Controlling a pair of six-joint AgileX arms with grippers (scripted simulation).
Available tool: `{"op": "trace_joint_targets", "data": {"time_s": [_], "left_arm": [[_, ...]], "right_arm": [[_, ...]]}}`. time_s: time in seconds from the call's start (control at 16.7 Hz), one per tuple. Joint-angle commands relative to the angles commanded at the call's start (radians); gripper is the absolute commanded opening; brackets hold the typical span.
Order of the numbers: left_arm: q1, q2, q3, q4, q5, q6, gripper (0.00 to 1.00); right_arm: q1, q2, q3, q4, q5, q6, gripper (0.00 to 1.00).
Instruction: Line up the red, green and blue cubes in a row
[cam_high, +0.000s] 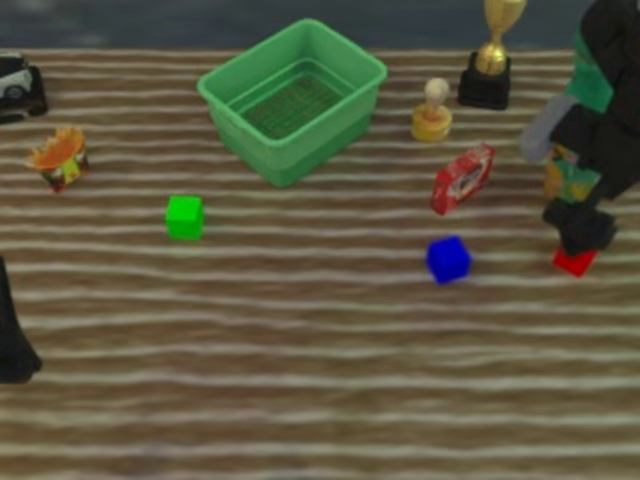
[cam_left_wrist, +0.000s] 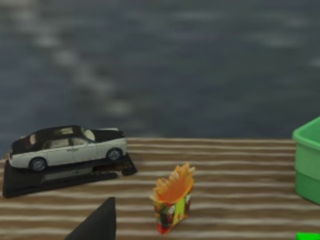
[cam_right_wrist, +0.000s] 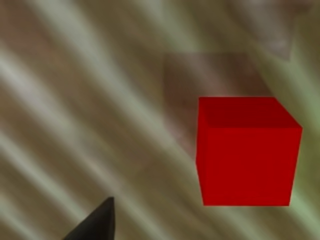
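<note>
The red cube (cam_high: 574, 263) lies on the table at the far right, partly under my right gripper (cam_high: 578, 235), which hangs just above it. In the right wrist view the red cube (cam_right_wrist: 247, 150) fills the frame close up, untouched, and one dark fingertip (cam_right_wrist: 102, 222) stands well off to its side; the gripper is open. Left of the red one rests the blue cube (cam_high: 448, 259). The green cube (cam_high: 185, 217) sits far off on the left half. My left gripper (cam_high: 15, 355) is parked at the left edge, open and empty.
A large green basket (cam_high: 215, 85) stands at the back centre. A red packet (cam_high: 463, 178), a wooden pawn (cam_high: 432, 112) and a gold trophy (cam_high: 490, 60) crowd the back right. A fries toy (cam_high: 60, 158) and a model car (cam_high: 15, 80) sit at the back left.
</note>
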Motion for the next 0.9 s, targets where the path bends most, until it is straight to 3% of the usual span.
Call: {"op": "trace_joint_targets", "data": {"time_s": [0.36,0.66,0.9], "left_arm": [[0.000,0.000,0.000,0.000,0.000,0.000,1.00],[0.000,0.000,0.000,0.000,0.000,0.000,1.00],[0.000,0.000,0.000,0.000,0.000,0.000,1.00]], "right_arm": [[0.003,0.100,-0.124,0.232,0.001,0.004,1.00],[0.003,0.113,-0.137,0.254,0.001,0.004,1.00],[0.003,0.113,-0.137,0.254,0.001,0.004,0.70]]}}
